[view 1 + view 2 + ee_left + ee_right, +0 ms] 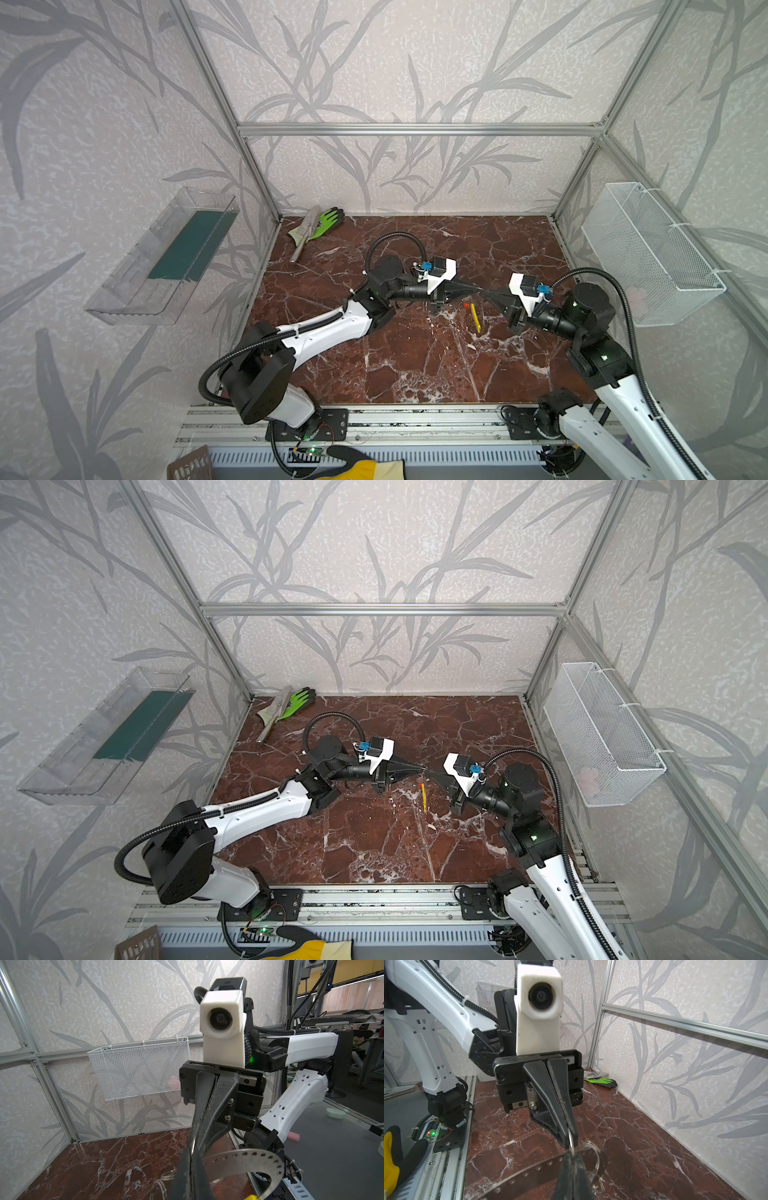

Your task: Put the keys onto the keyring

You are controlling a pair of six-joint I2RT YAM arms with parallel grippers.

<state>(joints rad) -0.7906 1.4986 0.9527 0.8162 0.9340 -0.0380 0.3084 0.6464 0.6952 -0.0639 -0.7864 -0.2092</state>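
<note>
Clenched tip to tip mid-table, left gripper (473,288) and right gripper (488,293) both pinch the upright keyring (245,1160) at its top, we judge. Its yellow arc (476,318) hangs nearward, and the red-orange key (466,305) dangles just below, nearer the left fingers.

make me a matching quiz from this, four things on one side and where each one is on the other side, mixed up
Things
1. green glove
2. white mesh basket
3. clear plastic bin
4. yellow arc of the keyring

Places
A. hung on the right wall
B. right by the spot where the left gripper and right gripper meet tip to tip
C. back left corner of the table
D. mounted on the left wall

Pairs: 1-C, 2-A, 3-D, 4-B
</note>
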